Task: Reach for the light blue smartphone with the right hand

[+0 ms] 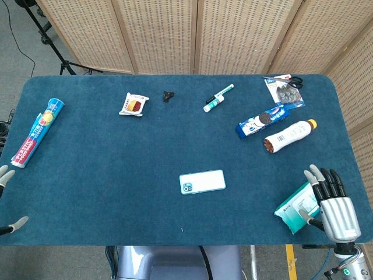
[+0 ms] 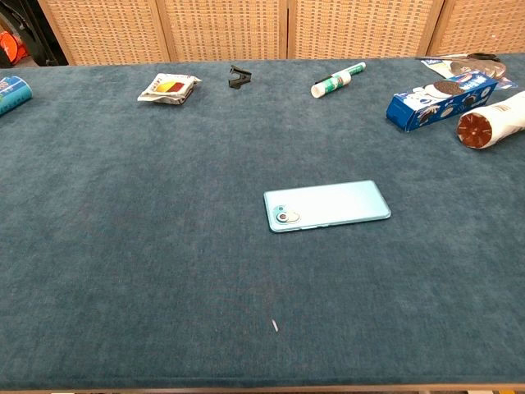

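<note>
**benchrat:** ok so where's your target? The light blue smartphone (image 1: 202,181) is lying flat, back up, camera bump toward your left, pretty much mid-table near the front edge. Nothing touching it, bare cloth all round. Looks like it's put there on purpose so you get a clean approach.

**servo_sue:** yeah, and the clutter is all pushed to the back and sides. Cookie box (image 1: 262,121) and bottle (image 1: 289,136) sit side by side at back right, marker (image 1: 218,98) and binder clip (image 1: 168,96) further back, snack packet (image 1: 134,105) left of those, long tube (image 1: 37,132) way out at the left edge. None of it is between you and the phone.

**benchrat:** right hand (image 1: 333,204) is parked at the front right corner, back of the hand up, fingers straight and a bit apart, holding nothing. It's right over the edge of that teal wipes pack (image 1: 297,207); can't tell if it's actually touching it.

**servo_sue:** so you're well apart from the phone, reach basically not started imo. You need to sweep toward your left and slightly forward. Watch you don't drag the wipes along.

**benchrat:** left hand (image 1: 8,198) only shows a couple of fingertips at the left edge. They look spread, nothing in them.
</note>
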`<state>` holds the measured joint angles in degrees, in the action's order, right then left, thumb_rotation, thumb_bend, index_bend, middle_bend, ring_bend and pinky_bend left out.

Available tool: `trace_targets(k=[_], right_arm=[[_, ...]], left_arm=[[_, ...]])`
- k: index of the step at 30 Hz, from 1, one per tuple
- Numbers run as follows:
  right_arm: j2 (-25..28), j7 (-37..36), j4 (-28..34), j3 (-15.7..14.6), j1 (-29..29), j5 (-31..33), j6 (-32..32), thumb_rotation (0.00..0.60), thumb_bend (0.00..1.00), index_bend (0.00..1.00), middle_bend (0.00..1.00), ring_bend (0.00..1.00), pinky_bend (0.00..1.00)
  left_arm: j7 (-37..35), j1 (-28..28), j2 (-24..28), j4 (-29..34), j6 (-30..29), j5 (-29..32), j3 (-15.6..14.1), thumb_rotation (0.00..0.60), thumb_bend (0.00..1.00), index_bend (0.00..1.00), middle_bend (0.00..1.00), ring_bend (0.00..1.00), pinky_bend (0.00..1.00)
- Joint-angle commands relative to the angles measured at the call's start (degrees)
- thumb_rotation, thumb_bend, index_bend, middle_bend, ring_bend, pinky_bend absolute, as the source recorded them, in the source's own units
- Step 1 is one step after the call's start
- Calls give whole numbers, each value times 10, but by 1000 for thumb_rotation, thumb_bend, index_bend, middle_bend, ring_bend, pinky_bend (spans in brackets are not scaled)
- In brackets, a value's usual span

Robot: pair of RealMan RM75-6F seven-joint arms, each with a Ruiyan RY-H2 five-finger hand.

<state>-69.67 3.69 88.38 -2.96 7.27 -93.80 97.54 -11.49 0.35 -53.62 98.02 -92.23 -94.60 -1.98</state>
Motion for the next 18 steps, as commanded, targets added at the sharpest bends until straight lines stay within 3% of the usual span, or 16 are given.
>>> trace_targets(k=[1,7,12,14,16,18], right_arm=[[-2,-2,-3,1,0,-9,-6,600,0,17,0,0,0],[-18,2,3,2,27,-39,-51,600,0,17,0,0,0],[-60,95,54,37,82,-25,-142,600,22,16,0,0,0],[-78,122,66,46,99,-9,-177,600,127,16,0,0,0],[-96,148,71,54,113,5,-204,600,305,16,0,0,0],[-125,184,70,62,130,24,-240,600,390,16,0,0,0]], left_arm=[[4,0,-1,1,2,0,-1,600,0,0,0,0,0],[9,0,-3,4,3,3,0,600,0,0,0,0,0],[5,-3,0,5,10,14,4,600,0,0,0,0,0],[0,-3,2,6,9,16,5,600,0,0,0,0,0],[-5,-3,3,5,7,17,6,600,0,0,0,0,0],[-12,-3,5,4,8,19,7,600,0,0,0,0,0]])
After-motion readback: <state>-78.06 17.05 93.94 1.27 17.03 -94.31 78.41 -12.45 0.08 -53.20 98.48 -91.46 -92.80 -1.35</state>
